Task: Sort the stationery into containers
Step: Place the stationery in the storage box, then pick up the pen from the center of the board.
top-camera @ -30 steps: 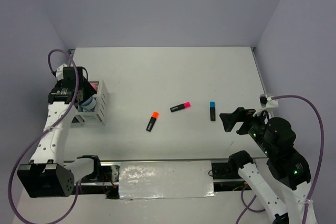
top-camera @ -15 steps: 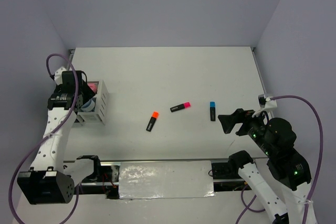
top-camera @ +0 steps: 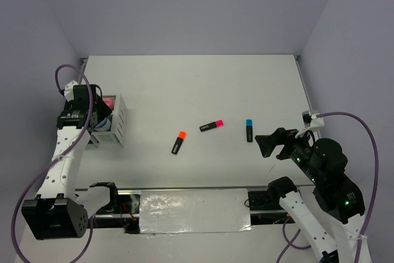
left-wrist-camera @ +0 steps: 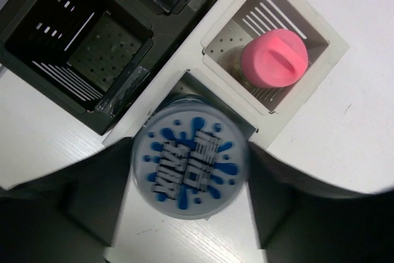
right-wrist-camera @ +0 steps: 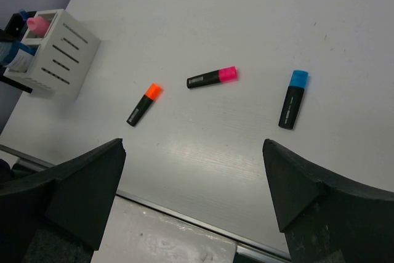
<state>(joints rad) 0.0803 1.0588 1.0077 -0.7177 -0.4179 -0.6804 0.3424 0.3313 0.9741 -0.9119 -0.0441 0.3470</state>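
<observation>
Three black highlighters lie mid-table: orange-capped (top-camera: 178, 142) (right-wrist-camera: 143, 104), pink-capped (top-camera: 211, 125) (right-wrist-camera: 212, 77) and blue-capped (top-camera: 249, 130) (right-wrist-camera: 292, 99). At the left stands the white slotted box (top-camera: 118, 121) (left-wrist-camera: 320, 72), and the pink jar (left-wrist-camera: 274, 58) sits in one of its compartments. The black pen holder (left-wrist-camera: 74, 47) adjoins it. My left gripper (left-wrist-camera: 191, 152) (top-camera: 92, 118) is over the box's corner compartment, open around a round blue-white tin (left-wrist-camera: 191, 164). My right gripper (right-wrist-camera: 192, 146) (top-camera: 269, 143) hangs open and empty, right of the blue-capped highlighter. No second tin shows.
A metal rail (top-camera: 191, 190) and the arm bases line the table's near edge. Walls close the back and both sides. A purple cable (top-camera: 68, 69) loops beside the left arm. The box and pen holder sit against the left table edge.
My left gripper has shifted a little left and toward the near edge over the box, with the tin still between its open fingers. The right arm and the highlighters have barely moved.
</observation>
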